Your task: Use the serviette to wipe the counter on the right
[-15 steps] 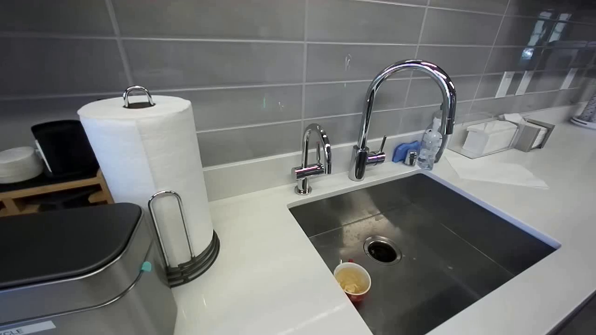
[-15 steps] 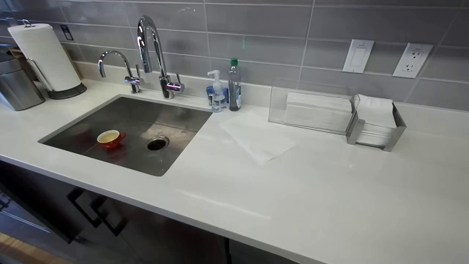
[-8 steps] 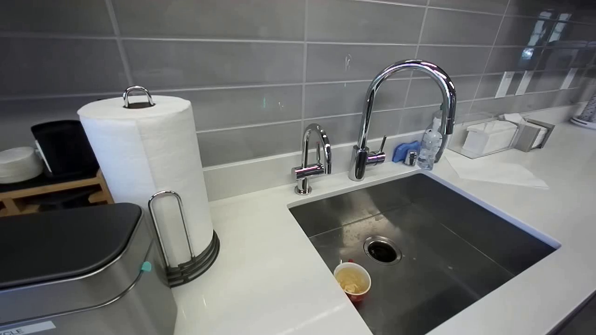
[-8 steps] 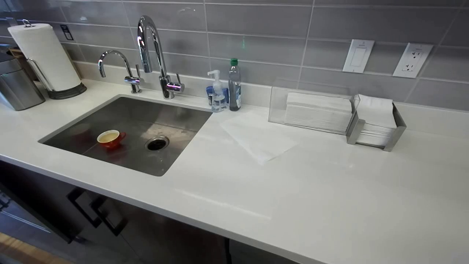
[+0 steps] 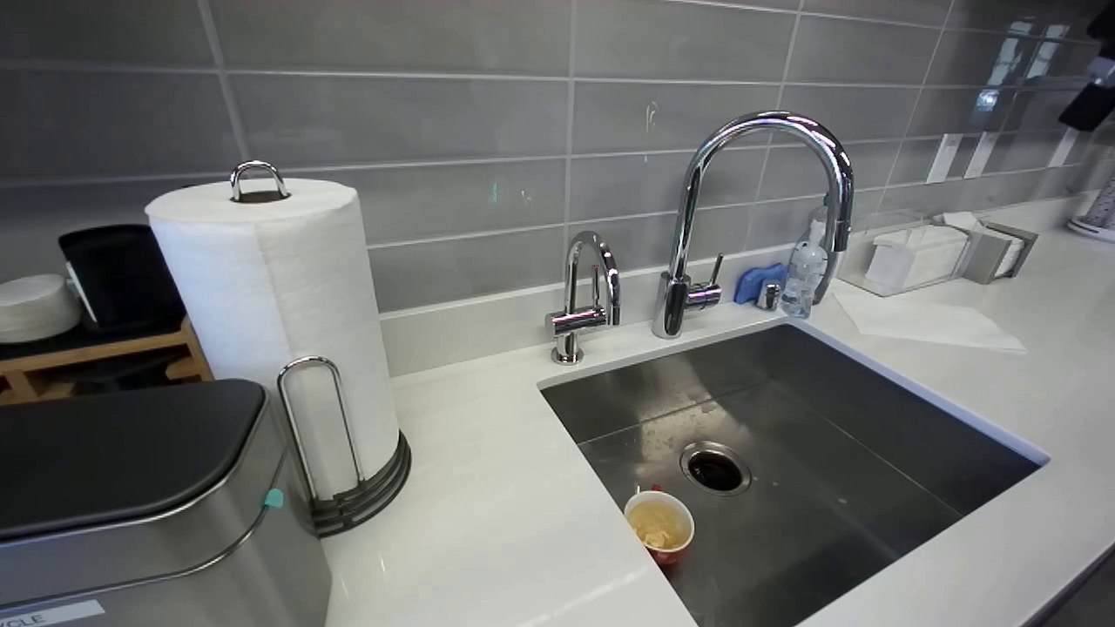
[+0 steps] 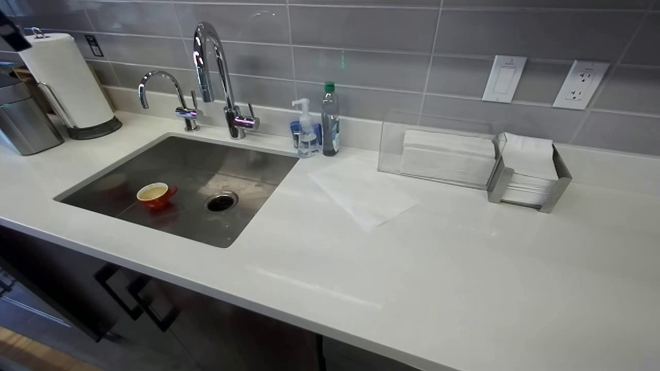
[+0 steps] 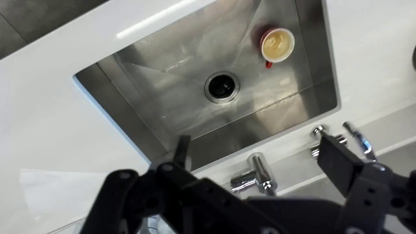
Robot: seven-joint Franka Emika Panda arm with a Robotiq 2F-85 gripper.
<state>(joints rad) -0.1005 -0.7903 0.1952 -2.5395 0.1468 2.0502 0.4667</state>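
The serviette is a thin white sheet lying flat on the counter beside the sink, in both exterior views [image 5: 932,326] [image 6: 368,198] and at the lower left of the wrist view [image 7: 60,188]. The counter [image 6: 438,288] is a glossy white slab around the sink; it also shows in the wrist view [image 7: 48,130]. My gripper [image 7: 255,141] is open and empty, high above the sink and tap area, with its fingers wide apart. A dark part of the gripper or arm shows at the upper edges of both exterior views [image 5: 1091,103] [image 6: 12,33]. The serviette is apart from the gripper.
A steel sink [image 6: 242,170] holds a red cup [image 6: 154,196]. A tall tap [image 6: 234,116] and small tap [image 6: 188,116] stand behind it. A soap pump [image 6: 308,136], green-capped bottle [image 6: 330,123], napkin holders [image 6: 531,170], paper towel roll [image 5: 287,331] and bin [image 5: 131,461] stand around.
A dark part of the gripper or arm has come into both exterior views at their upper edges. The serviette, cup and other things have not moved.
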